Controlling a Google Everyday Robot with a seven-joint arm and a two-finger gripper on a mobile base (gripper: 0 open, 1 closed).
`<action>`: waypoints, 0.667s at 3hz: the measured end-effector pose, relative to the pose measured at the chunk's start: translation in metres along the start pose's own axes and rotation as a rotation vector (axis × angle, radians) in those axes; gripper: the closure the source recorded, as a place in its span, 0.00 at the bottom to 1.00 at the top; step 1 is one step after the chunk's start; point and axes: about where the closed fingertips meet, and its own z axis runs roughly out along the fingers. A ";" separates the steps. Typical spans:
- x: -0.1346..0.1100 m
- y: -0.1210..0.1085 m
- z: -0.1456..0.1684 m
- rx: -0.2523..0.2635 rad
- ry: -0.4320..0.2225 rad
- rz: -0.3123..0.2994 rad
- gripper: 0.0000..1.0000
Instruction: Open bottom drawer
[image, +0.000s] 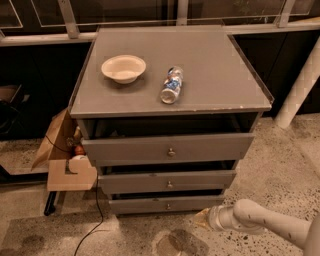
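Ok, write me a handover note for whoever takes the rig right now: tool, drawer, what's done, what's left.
Tool: low near the floor, in front of the cabinet's lower right corner, pointing left. It holds nothing and touches nothing.
Bottom drawer: its front sits further back than the middle drawer's, at most a crack open. Its knob is at centre, left of the tool and apart from it.
On top: bowl and a can lying on its side.
Done: approach only.
Left: reach the knob, grip it, pull the drawer out.
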 end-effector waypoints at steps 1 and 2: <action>0.006 0.000 0.012 -0.010 0.002 -0.001 0.35; 0.024 -0.003 0.029 -0.014 0.012 0.012 0.24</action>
